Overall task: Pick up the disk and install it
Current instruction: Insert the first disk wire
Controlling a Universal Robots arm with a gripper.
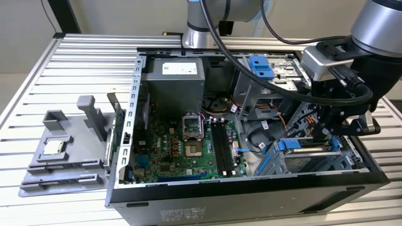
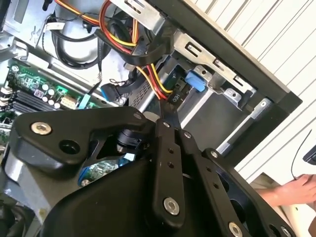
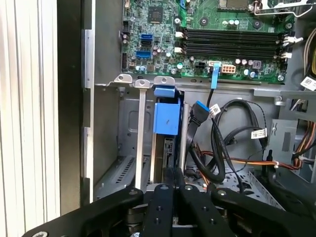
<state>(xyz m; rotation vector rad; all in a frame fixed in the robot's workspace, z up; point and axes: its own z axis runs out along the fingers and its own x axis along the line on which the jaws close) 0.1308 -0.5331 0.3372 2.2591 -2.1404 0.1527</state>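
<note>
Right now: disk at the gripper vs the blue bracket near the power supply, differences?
The disk stands on edge in the drive cage at the gripper; the blue bracket sits apart from it, nearer the power supply. The disk runs across the exterior view; the blue bracket runs up it. Both show bright blue plastic.

Gripper (image 3: 174,174) shut at disk (image 3: 166,118) — drive bay (image 3: 126,123), motherboard (image 3: 207,39)

Silver-grey arm (image 1: 380,23); black gripper (image 3: 172,174), silver screws (image 2: 171,206).
</note>
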